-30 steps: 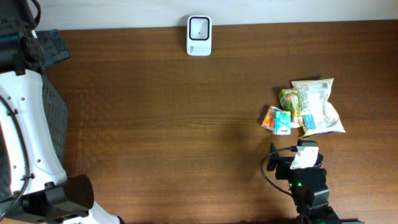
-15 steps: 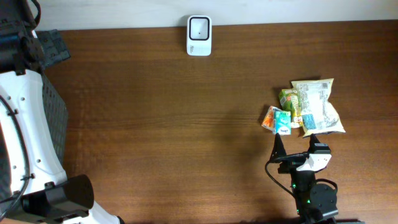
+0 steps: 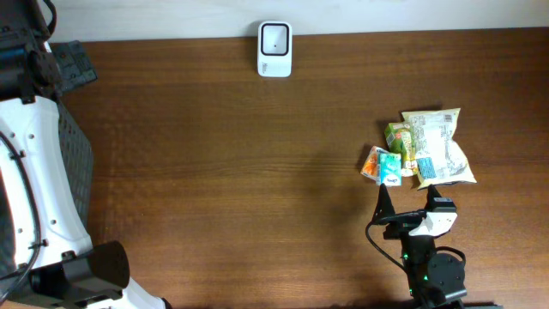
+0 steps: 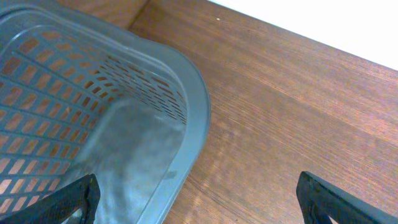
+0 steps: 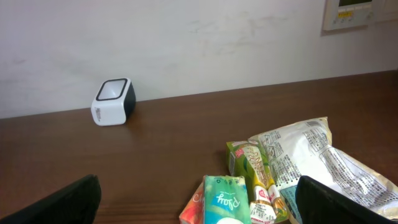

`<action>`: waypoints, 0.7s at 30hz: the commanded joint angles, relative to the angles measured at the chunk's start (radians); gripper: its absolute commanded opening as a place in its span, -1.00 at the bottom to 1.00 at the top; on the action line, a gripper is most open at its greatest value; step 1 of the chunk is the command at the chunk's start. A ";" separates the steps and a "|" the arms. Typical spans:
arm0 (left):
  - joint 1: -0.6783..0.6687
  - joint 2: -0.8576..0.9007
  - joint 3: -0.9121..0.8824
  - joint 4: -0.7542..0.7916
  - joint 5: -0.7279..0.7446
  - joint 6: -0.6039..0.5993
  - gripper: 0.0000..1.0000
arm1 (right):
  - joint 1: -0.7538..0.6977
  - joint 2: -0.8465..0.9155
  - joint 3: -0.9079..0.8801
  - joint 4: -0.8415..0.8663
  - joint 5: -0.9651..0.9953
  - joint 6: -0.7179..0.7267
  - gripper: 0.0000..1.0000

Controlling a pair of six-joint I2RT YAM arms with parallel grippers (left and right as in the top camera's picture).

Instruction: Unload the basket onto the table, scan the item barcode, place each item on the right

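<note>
The white barcode scanner (image 3: pixel 274 49) stands at the table's far edge, its window facing up; in the right wrist view the scanner (image 5: pixel 112 101) is far off to the left. A small pile of items lies at the right: a pale snack bag (image 3: pixel 439 148), a green packet (image 3: pixel 399 137), a teal tissue pack (image 3: pixel 389 168) and an orange packet (image 3: pixel 371 163). My right gripper (image 3: pixel 412 206) hovers just in front of the pile, open and holding nothing. From its wrist, the teal pack (image 5: pixel 227 202) sits between the open fingers of the right gripper (image 5: pixel 198 196). My left gripper (image 4: pixel 198 199) is open and holding nothing, above a basket rim.
A grey mesh basket (image 4: pixel 193 106) sits at the table's left edge, under the left arm; overhead the basket (image 3: pixel 79 163) lies beside the white arm body. A wall rises behind the scanner, with a control panel (image 5: pixel 360 12) at upper right.
The right arm has risen and tilted, so its spread fingers now show overhead. The items, scanner and left arm have not moved.
</note>
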 commanded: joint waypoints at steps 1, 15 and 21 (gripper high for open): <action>0.006 0.002 0.000 0.001 0.000 -0.009 0.98 | -0.006 -0.008 -0.011 0.002 0.009 0.005 0.97; 0.006 0.002 0.000 0.001 0.094 -0.009 0.98 | -0.006 -0.008 -0.011 0.002 0.009 0.005 0.98; 0.006 0.000 -0.001 -0.053 0.113 -0.009 0.98 | -0.006 -0.008 -0.011 0.002 0.009 0.005 0.97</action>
